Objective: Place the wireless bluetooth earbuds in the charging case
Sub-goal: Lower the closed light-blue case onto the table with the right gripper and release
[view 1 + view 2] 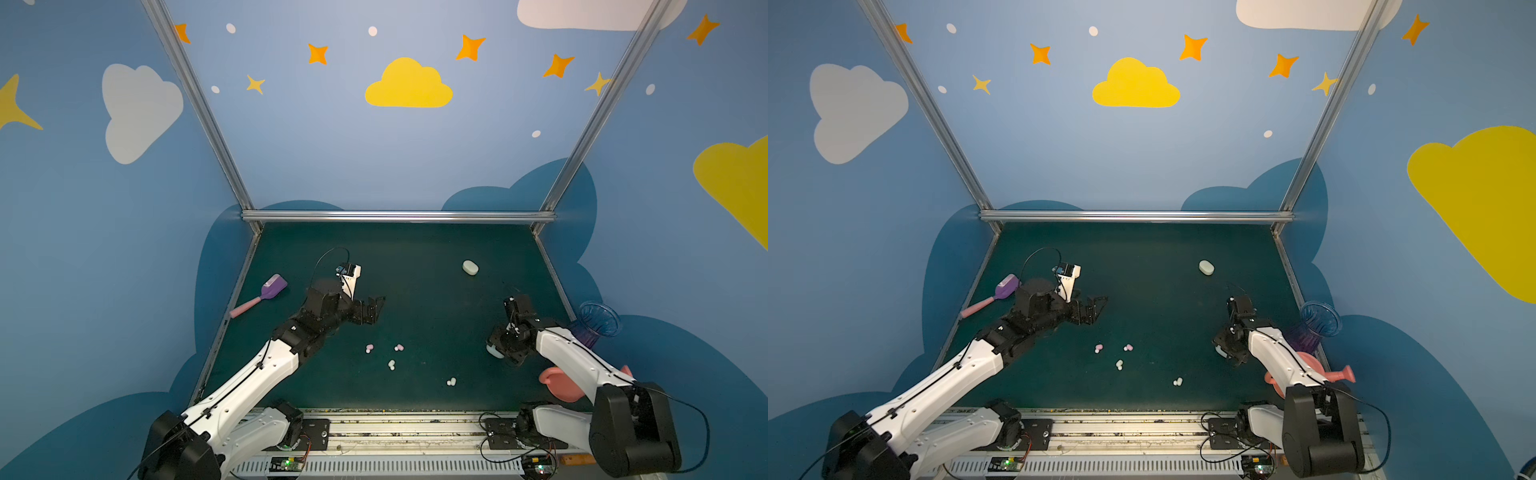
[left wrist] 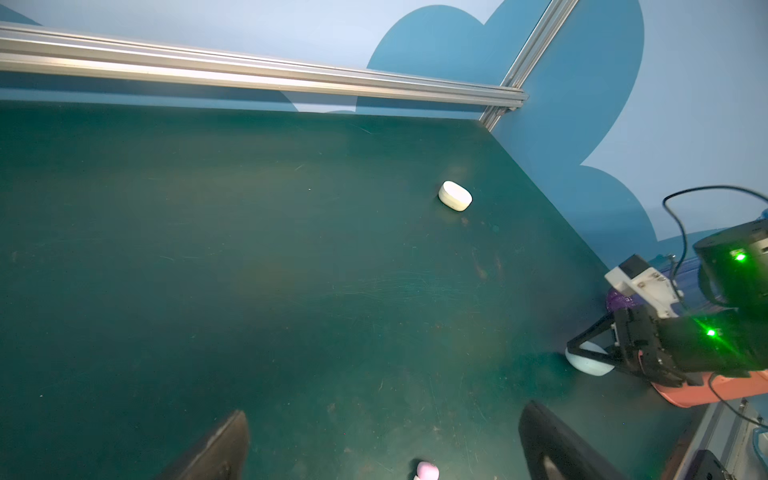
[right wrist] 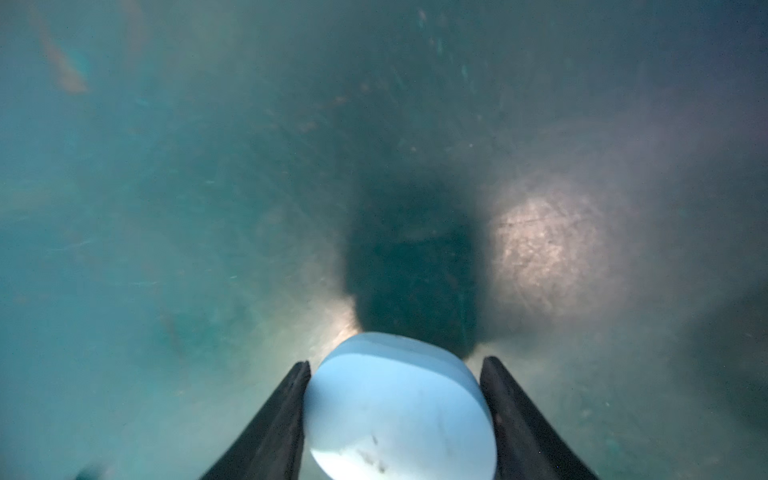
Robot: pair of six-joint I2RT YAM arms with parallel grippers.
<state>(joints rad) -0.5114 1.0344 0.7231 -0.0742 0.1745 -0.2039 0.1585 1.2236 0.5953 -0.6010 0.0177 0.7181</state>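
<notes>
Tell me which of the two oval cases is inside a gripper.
The pale blue case: the right gripper is closed on its sides. The whitish case lies free, farther back.

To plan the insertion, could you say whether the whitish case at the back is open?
Shut: the whitish case shows no raised lid.
</notes>
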